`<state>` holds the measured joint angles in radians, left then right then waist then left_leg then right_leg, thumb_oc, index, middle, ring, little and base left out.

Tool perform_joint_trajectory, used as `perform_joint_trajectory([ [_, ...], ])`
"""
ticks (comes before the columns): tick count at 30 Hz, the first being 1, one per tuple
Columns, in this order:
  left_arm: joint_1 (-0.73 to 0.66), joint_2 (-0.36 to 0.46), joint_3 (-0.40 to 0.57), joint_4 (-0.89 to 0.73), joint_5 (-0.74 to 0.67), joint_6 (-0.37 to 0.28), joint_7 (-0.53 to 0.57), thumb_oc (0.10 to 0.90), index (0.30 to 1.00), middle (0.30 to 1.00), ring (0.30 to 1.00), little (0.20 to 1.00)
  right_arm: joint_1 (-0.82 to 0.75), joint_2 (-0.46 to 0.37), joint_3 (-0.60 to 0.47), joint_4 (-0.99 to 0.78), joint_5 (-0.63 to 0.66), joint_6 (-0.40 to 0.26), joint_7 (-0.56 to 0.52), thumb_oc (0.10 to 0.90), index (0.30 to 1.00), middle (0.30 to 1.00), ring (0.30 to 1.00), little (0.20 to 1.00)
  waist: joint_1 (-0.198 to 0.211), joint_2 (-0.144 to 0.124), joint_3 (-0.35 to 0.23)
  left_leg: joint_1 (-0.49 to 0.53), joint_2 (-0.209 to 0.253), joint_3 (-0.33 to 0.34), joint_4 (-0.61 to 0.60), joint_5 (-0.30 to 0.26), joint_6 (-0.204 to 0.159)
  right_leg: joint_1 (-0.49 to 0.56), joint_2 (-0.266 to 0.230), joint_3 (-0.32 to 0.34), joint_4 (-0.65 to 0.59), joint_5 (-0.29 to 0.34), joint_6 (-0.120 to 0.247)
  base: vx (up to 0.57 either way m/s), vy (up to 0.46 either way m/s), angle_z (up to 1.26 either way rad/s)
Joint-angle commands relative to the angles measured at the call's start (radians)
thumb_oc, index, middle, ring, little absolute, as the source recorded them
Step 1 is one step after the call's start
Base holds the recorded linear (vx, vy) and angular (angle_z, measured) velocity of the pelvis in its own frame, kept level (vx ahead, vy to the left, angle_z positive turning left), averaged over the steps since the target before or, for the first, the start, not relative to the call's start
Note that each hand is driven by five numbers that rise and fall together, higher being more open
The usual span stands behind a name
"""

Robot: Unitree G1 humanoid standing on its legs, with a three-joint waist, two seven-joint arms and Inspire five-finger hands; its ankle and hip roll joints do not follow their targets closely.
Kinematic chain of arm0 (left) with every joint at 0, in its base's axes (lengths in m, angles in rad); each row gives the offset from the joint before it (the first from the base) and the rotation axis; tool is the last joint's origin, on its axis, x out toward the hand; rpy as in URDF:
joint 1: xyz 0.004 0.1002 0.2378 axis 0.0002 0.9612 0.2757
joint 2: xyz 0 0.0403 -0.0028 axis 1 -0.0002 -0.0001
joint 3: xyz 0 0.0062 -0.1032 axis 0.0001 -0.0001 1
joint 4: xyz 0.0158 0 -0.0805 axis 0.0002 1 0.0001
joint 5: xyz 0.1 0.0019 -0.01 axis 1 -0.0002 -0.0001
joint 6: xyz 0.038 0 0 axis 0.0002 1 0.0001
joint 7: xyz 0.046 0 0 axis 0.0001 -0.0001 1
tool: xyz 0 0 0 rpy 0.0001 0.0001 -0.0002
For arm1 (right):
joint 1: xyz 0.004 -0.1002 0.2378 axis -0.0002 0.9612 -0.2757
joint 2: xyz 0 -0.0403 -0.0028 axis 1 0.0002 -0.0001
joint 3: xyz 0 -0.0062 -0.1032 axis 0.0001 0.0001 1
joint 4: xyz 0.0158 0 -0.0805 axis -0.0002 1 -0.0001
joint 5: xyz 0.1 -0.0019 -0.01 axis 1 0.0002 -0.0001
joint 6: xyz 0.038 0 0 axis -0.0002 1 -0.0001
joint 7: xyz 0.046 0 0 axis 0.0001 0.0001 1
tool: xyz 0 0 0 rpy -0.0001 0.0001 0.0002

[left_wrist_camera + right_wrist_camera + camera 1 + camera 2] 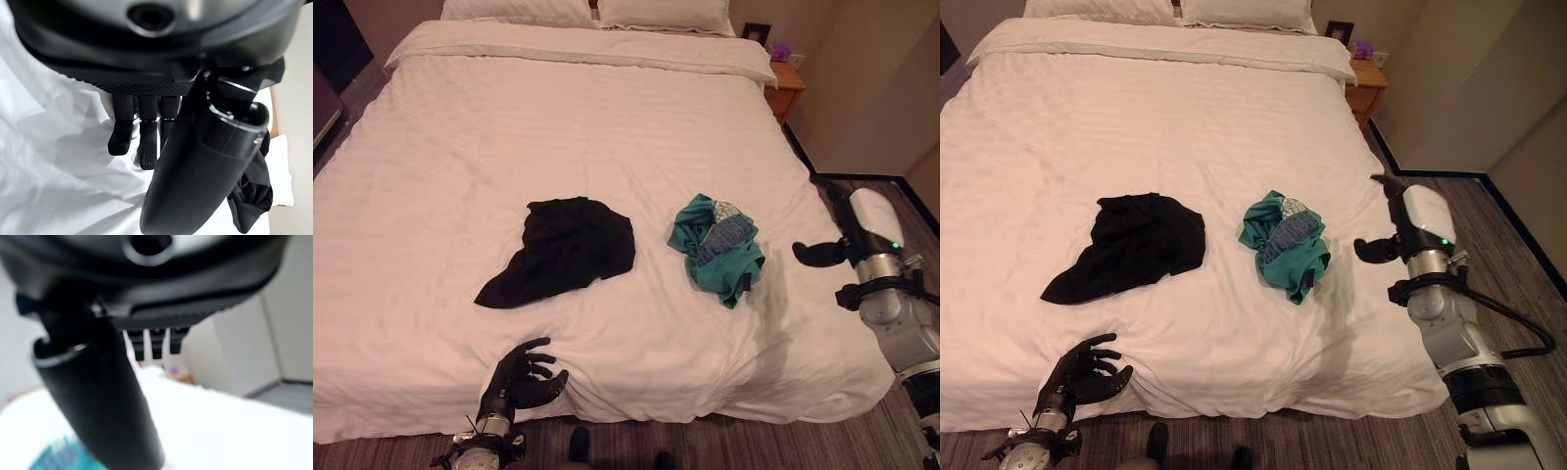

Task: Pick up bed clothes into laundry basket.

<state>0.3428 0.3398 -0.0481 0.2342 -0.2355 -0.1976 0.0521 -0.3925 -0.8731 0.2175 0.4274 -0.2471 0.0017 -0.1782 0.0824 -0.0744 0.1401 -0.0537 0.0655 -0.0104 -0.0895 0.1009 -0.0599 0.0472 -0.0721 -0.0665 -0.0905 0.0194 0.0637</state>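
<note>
A crumpled black cloth garment (563, 248) lies spread on the near half of the wide white-sheeted bed (460, 147), and a bunched teal-green garment with a grey patterned patch (717, 247) lies just to its right, the two apart from one another and neither yet lifted. The left hand (522, 378) rests at the bed's near edge, below the black garment and short of it, fingers loosely spread and holding nothing; its wrist view shows the fingers extended over bare sheet with the black cloth beyond. The right hand (1400, 219) hangs over the bed's right edge, beside the teal garment but not touching it, fingers straight and empty. This looks like the approach before the first pick: the next move likely calls for a reach forward onto a garment and a closing of fingers into loose folds. No laundry basket can be made out. The sheet is lightly wrinkled; two white pillows (587, 12) sit at the head, a small wooden nightstand (785, 86) stands by the beige wall, and striped grey carpet (862, 441) covers the floor.
</note>
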Motion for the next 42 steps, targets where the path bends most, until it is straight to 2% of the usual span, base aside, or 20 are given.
perform_joint_trajectory([
  [1,-0.053,0.047,0.014,0.048,-0.024,-0.025,0.01,0.8,0.9,0.9,0.9,0.9,-0.16,-0.026,-0.001,0.008,-0.003,-0.033,-0.033,0.8,0.9,0.9,0.9,0.9,0.023,-0.003,-0.078,0.079,0.088,0.013,0.002,-0.093,-0.053,-0.063,-0.088,-0.047,0.003,0.019,0.099,0.0,0.0,0.0],
  [17,-0.061,0.039,0.017,0.087,-0.031,-0.025,0.024,0.8,0.9,0.9,0.9,0.9,-0.259,0.149,0.144,0.019,-0.093,-0.041,-0.041,0.8,0.9,0.9,0.9,0.9,0.077,0.009,-0.043,0.027,0.091,-0.022,0.002,-0.069,-0.06,-0.069,-0.084,-0.081,0.003,-0.001,0.093,0.01,-0.024,0.07],
  [21,-0.084,0.052,-0.008,0.126,-0.044,-0.022,0.026,0.8,0.9,0.9,0.9,0.9,-0.271,0.212,0.194,0.18,-0.05,-0.029,-0.031,0.8,0.9,0.9,0.9,0.9,0.085,0.021,-0.021,-0.008,0.084,-0.036,0.002,-0.054,-0.062,-0.093,-0.085,-0.092,0.003,0.003,0.094,-0.04,-0.042,0.14],
  [22,-0.106,0.051,-0.012,0.173,-0.069,-0.02,0.026,0.8,0.9,0.9,0.9,0.9,-0.266,0.249,0.184,0.236,0.04,-0.031,-0.02,0.8,0.9,0.9,0.9,0.9,0.086,0.028,-0.007,-0.036,0.081,-0.045,0.002,-0.045,-0.062,-0.118,-0.086,-0.092,0.003,0.009,0.094,-0.07,-0.037,0.1],
  [24,-0.12,0.045,-0.014,0.227,-0.089,-0.016,0.026,0.8,0.9,0.9,0.9,0.9,-0.263,0.261,0.183,0.252,0.078,-0.034,-0.007,0.8,0.9,0.9,0.9,0.9,0.084,0.03,-0.005,-0.046,0.08,-0.047,0.002,-0.042,-0.062,-0.131,-0.086,-0.094,0.003,0.013,0.094,-0.05,-0.011,0.06],
  [25,-0.144,0.038,-0.016,0.303,-0.112,-0.013,0.028,0.8,0.9,0.9,0.9,0.9,-0.271,0.259,0.181,0.266,0.121,-0.037,0.008,0.58,0.571,0.571,0.571,0.571,0.081,0.032,-0.001,-0.062,0.078,-0.05,0.002,-0.036,-0.062,-0.147,-0.087,-0.095,0.003,0.017,0.094,-0.03,0.006,0.03],
  [26,-0.15,0.032,-0.018,0.338,-0.124,-0.008,0.027,0.8,0.9,0.9,0.9,0.9,-0.274,0.263,0.183,0.272,0.139,-0.035,0.017,0.538,0.507,0.507,0.507,0.507,0.078,0.034,0.001,-0.069,0.076,-0.049,0.002,-0.034,-0.061,-0.155,-0.087,-0.095,0.003,0.019,0.093,0.0,0.0,0.0],
  [27,-0.163,0.02,-0.019,0.412,-0.141,-0.006,0.028,0.8,0.9,0.9,0.9,0.9,-0.281,0.266,0.187,0.288,0.161,-0.039,0.026,0.4,0.3,0.3,0.3,0.3,0.075,0.034,0.003,-0.079,0.074,-0.049,0.002,-0.031,-0.06,-0.168,-0.086,-0.094,0.003,0.022,0.093,0.0,0.0,0.0],
  [28,-0.163,0.02,-0.019,0.412,-0.141,-0.006,0.028,0.8,0.9,0.9,0.9,0.9,-0.281,0.266,0.187,0.288,0.161,-0.039,0.026,0.4,0.3,0.3,0.3,0.3,0.075,0.034,0.003,-0.079,0.074,-0.049,0.002,-0.031,-0.06,-0.168,-0.086,-0.094,0.003,0.022,0.093,-0.04,0.019,-0.03],
  [29,-0.203,-0.019,0.012,0.668,-0.205,0.014,0.025,0.8,0.9,0.9,0.9,0.9,-0.294,0.261,0.208,0.303,0.188,-0.052,0.056,0.4,0.3,0.3,0.3,0.3,0.064,0.036,0.007,-0.105,0.071,-0.045,0.002,-0.024,-0.061,-0.198,-0.084,-0.09,0.003,0.026,0.094,-0.03,0.016,0.0],
  [30,-0.207,-0.02,0.012,0.674,-0.206,0.011,0.023,0.8,0.9,0.9,0.9,0.9,-0.296,0.26,0.208,0.304,0.189,-0.052,0.056,0.4,0.3,0.3,0.3,0.3,0.063,0.036,0.005,-0.107,0.071,-0.046,0.002,-0.024,-0.061,-0.2,-0.084,-0.09,0.003,0.026,0.094,-0.04,0.033,-0.08],
  [31,-0.229,-0.038,0.058,0.829,-0.249,0.029,0.022,0.8,0.9,0.9,0.9,0.9,-0.293,0.26,0.214,0.304,0.189,-0.058,0.063,0.4,0.3,0.3,0.3,0.3,0.055,0.037,0.005,-0.112,0.071,-0.041,0.002,-0.024,-0.061,-0.207,-0.083,-0.087,0.003,0.024,0.094,0.0,0.017,-0.07],
  [33,-0.24,-0.035,0.091,0.897,-0.265,0.04,0.027,0.8,0.9,0.9,0.9,0.9,-0.28,0.265,0.211,0.311,0.189,-0.06,0.065,0.4,0.3,0.3,0.3,0.3,0.053,0.04,0.002,-0.11,0.069,-0.039,0.002,-0.025,-0.061,-0.204,-0.083,-0.084,0.003,0.022,0.093,0.02,0.023,-0.05],
  [34,-0.246,-0.009,0.215,0.989,-0.368,0.054,0.048,0.8,0.9,0.9,0.9,0.9,-0.245,0.27,0.197,0.292,0.188,-0.055,0.077,0.4,0.3,0.3,0.3,0.3,0.049,0.045,-0.003,-0.098,0.069,-0.034,0.002,-0.031,-0.061,-0.193,-0.085,-0.086,0.003,0.015,0.094,0.06,0.029,-0.02],
  [36,-0.246,0.018,0.261,1.011,-0.391,0.052,0.056,0.8,0.9,0.9,0.9,0.9,-0.217,0.275,0.187,0.274,0.186,-0.052,0.08,0.4,0.3,0.3,0.3,0.3,0.045,0.047,-0.004,-0.088,0.069,-0.032,0.002,-0.035,-0.062,-0.183,-0.085,-0.085,0.003,0.011,0.094,0.07,0.022,-0.03],
  [37,-0.242,0.105,0.349,1.016,-0.373,0.037,0.097,0.8,0.9,0.9,0.9,0.9,-0.129,0.268,0.146,0.221,0.203,-0.063,0.082,0.4,0.3,0.3,0.3,0.3,0.035,0.059,-0.015,-0.067,0.071,-0.023,0.002,-0.043,-0.065,-0.164,-0.088,-0.085,0.003,0.007,0.095,0.07,0.016,-0.04],
  [39,-0.235,0.152,0.376,1.002,-0.343,0.027,0.112,0.8,0.9,0.9,0.9,0.9,-0.077,0.258,0.117,0.198,0.208,-0.069,0.084,0.4,0.3,0.3,0.3,0.3,0.032,0.063,-0.019,-0.055,0.071,-0.021,0.002,-0.047,-0.066,-0.153,-0.09,-0.085,0.003,0.004,0.095,0.09,0.017,0.08],
  [40,-0.208,0.269,0.462,0.956,-0.297,0.003,0.15,0.8,0.9,0.9,0.9,0.9,0.027,0.226,0.054,0.159,0.213,-0.08,0.083,0.4,0.3,0.3,0.3,0.3,0.032,0.07,-0.023,-0.034,0.075,-0.02,0.002,-0.054,-0.068,-0.133,-0.094,-0.089,0.003,0.0,0.099,0.07,0.012,0.2],
  [41,-0.208,0.269,0.461,0.956,-0.297,0.003,0.15,0.8,0.9,0.9,0.9,0.9,0.028,0.226,0.053,0.158,0.212,-0.08,0.083,0.4,0.3,0.3,0.3,0.3,0.032,0.07,-0.024,-0.035,0.074,-0.02,0.002,-0.053,-0.068,-0.134,-0.094,-0.089,0.003,0.001,0.099,0.07,0.004,0.31],
  [42,-0.175,0.351,0.546,0.888,-0.296,-0.018,0.183,0.8,0.9,0.9,0.9,0.9,0.123,0.206,-0.012,0.142,0.215,-0.087,0.074,0.4,0.3,0.3,0.3,0.3,0.03,0.077,-0.031,-0.022,0.076,-0.02,0.002,-0.057,-0.069,-0.119,-0.098,-0.095,0.003,-0.001,0.104,0.04,-0.005,0.33],
])
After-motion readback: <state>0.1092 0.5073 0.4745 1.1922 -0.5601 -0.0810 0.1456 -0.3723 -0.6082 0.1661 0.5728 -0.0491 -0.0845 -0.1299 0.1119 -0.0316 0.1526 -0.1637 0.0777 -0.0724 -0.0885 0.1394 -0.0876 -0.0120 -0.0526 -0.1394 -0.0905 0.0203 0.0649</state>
